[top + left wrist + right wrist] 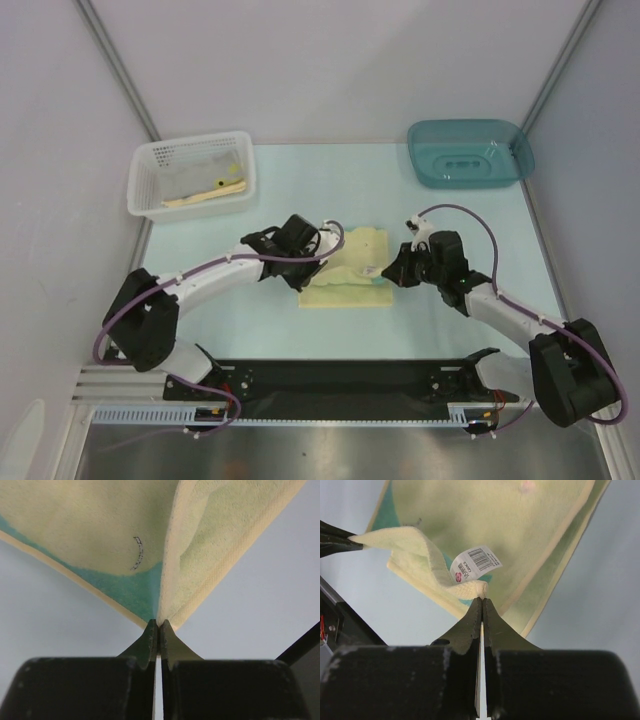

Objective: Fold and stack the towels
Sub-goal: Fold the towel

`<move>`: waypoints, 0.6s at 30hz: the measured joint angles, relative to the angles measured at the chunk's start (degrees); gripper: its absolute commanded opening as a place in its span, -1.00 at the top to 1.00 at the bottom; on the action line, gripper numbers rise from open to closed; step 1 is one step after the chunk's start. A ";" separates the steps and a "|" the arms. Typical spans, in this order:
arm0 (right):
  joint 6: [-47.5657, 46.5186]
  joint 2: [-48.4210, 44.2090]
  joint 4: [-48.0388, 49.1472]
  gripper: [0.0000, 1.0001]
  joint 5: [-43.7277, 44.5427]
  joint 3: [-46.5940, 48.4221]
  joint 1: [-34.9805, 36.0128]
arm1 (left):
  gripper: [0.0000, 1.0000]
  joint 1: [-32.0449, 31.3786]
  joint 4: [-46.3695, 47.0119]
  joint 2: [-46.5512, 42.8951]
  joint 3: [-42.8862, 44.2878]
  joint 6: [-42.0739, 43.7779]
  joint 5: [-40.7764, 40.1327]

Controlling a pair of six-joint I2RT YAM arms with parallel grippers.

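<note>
A pale yellow-green towel [355, 270] with teal patches lies mid-table between both arms. My left gripper [312, 262] is shut on its left corner; in the left wrist view the jaws [158, 624] pinch the towel [210, 545] and lift its edge. My right gripper [392, 270] is shut on the right corner; in the right wrist view the jaws [481, 600] pinch the folded edge of the towel [485, 520] beside a white barcode label [475, 564]. The held edge is raised above the lower layer.
A white basket [192, 178] with a folded cloth stands at the back left. A teal bin [470, 152] stands at the back right. A black rail [340, 380] runs along the near edge.
</note>
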 measured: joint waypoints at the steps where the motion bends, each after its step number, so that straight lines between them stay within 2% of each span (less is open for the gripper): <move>1: 0.42 0.02 -0.50 1.00 0.46 -0.52 0.46 | 0.99 -0.39 -0.35 0.17 -0.48 -0.15 -0.02; 3: 1.33 0.04 -1.81 0.98 1.57 -1.33 1.51 | 0.99 -1.11 -0.85 0.68 -0.96 -0.33 -0.07; 4: 1.68 0.09 -2.54 0.92 2.27 -1.60 1.99 | 0.93 -1.46 -1.05 0.90 -1.09 -0.59 -0.07; 5: 2.01 0.17 -3.21 0.76 2.84 -1.84 2.36 | 0.83 -1.75 -1.25 1.09 -1.16 -0.72 -0.07; 7: 2.97 0.33 -4.63 0.71 4.02 -1.97 2.93 | 0.52 -2.12 -1.40 1.20 -1.31 -1.09 0.09; 9: 4.09 0.33 -6.51 0.57 5.20 -1.97 3.21 | 0.35 -2.27 -1.49 1.20 -1.46 -2.01 0.63; 10: 4.59 0.33 -7.48 0.52 5.77 -1.95 3.23 | 0.12 -2.32 -1.55 1.20 -1.49 -2.38 0.83; 14: 6.82 0.07 -12.61 0.34 7.43 -1.70 3.32 | 0.05 -2.40 -2.67 0.83 -1.49 -3.69 1.53; 18: 8.44 -1.95 -18.58 0.28 9.42 0.09 3.34 | -0.03 -2.47 -4.63 -1.29 -1.16 -4.74 1.64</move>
